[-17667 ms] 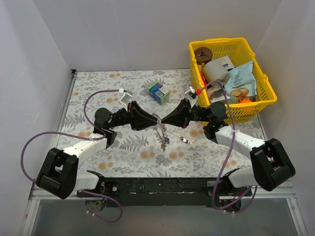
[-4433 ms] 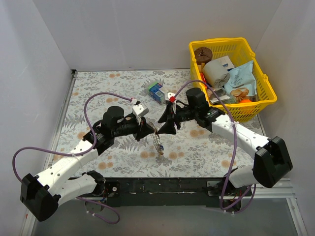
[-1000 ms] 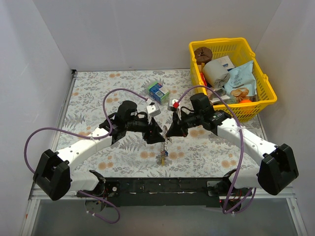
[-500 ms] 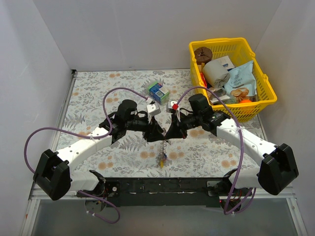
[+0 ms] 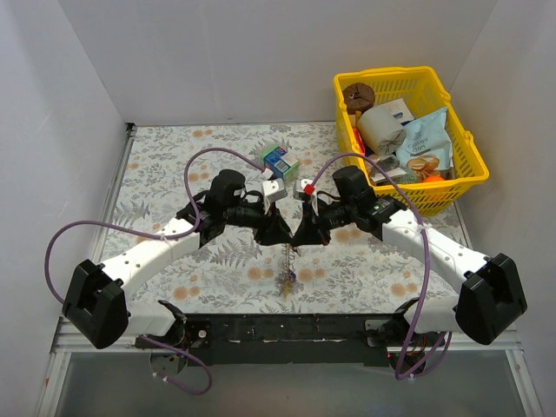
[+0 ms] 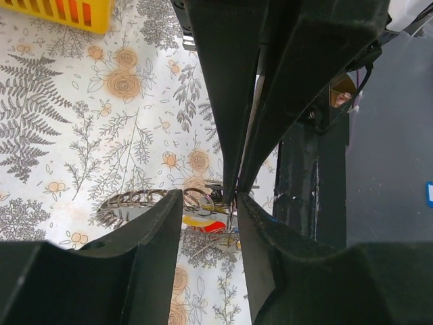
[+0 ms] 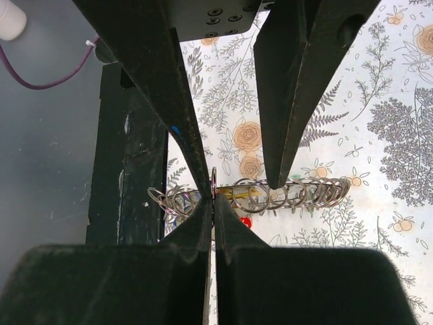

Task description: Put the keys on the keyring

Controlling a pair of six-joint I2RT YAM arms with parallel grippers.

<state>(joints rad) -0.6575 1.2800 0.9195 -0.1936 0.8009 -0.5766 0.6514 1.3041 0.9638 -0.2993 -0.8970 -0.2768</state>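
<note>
The keyring [image 7: 249, 194] is pinched by the right gripper [image 7: 214, 202], keys [image 6: 203, 222] hung beneath it, and the spread left gripper [image 6: 208, 200] has been drawn closer beside it, so threading is judged near.

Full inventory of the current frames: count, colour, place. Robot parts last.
keyring: 1, grey metal, ridged, hanging between the grippers
keys: several, count unclear; red and yellow heads show; on the keyring
carton: 1, blue-green, on the table beyond the grippers
basket: 1, yellow, far right corner
brown disc: 1, in basket
white roll: 1, in basket
snack bag: 1, light blue, in basket
table: 1, floral cover
left gripper: black, fingers apart at the keyring
right gripper: black, shut on the keyring
</note>
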